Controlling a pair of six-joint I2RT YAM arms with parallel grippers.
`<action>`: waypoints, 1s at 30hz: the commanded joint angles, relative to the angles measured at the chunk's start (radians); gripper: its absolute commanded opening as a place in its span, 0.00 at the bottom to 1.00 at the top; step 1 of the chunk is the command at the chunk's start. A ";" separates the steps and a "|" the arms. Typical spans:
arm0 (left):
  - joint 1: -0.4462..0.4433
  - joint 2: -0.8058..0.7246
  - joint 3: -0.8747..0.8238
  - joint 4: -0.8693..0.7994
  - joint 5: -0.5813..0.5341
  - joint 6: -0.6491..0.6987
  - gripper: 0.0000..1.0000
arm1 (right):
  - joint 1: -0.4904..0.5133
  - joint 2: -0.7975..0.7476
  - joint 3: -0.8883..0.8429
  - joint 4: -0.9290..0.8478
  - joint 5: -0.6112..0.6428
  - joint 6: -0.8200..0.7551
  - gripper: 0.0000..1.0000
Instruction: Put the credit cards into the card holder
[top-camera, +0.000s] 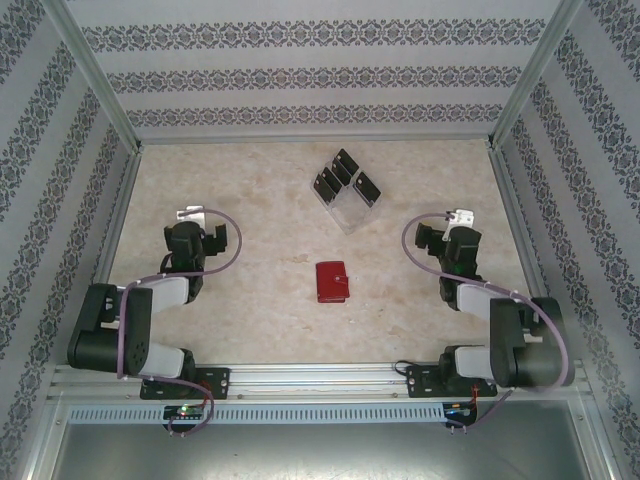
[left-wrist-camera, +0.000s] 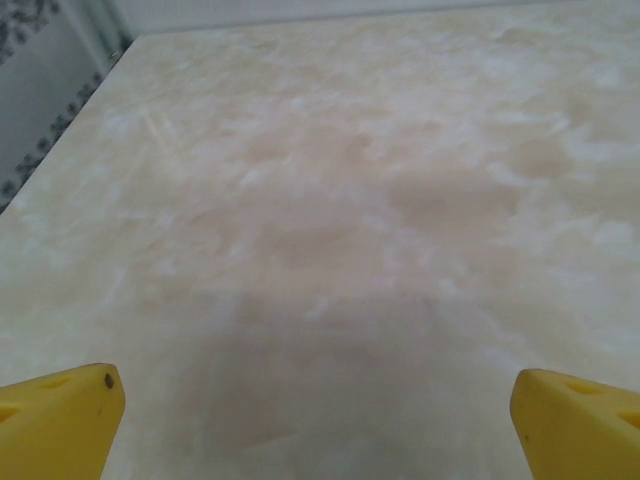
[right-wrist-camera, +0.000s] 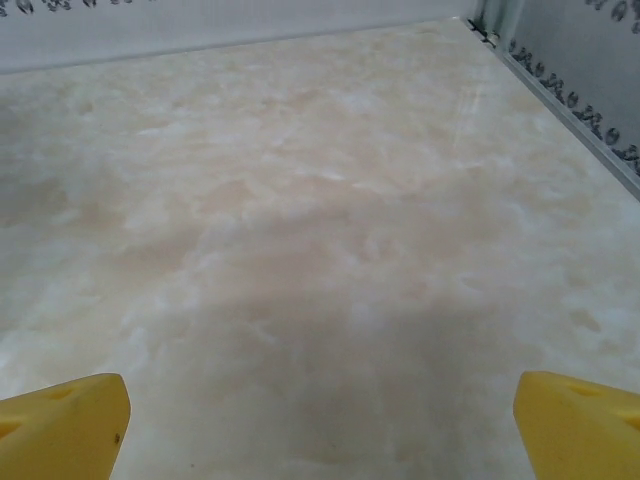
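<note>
Grippers first: left gripper (left-wrist-camera: 318, 425) is released, yellow fingertips (left-wrist-camera: 60, 420) spread wide with nothing between them, over bare marble table (left-wrist-camera: 330, 200). Right gripper (right-wrist-camera: 320, 425) is likewise spread and empty. Card holder (top-camera: 331, 282) lies closed and flat on the table. Left gripper is off to its left, right gripper off to its right, both well apart from it. Credit cards (top-camera: 345, 167) stand in a clear rack (top-camera: 348, 212) near the card holder's far side, not touching it.

Red card holder (top-camera: 331, 282), black credit cards (top-camera: 329, 183), cream marbled table (top-camera: 250, 300), floral-striped walls (top-camera: 320, 75).
</note>
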 joint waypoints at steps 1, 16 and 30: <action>0.010 -0.009 -0.024 0.109 0.144 0.042 1.00 | 0.011 0.093 -0.029 0.275 -0.021 -0.035 0.98; 0.047 0.180 -0.014 0.285 0.199 -0.003 1.00 | 0.018 0.161 0.049 0.211 -0.045 -0.056 0.98; 0.047 0.178 -0.011 0.273 0.200 -0.005 1.00 | 0.031 0.170 0.069 0.186 -0.065 -0.079 0.98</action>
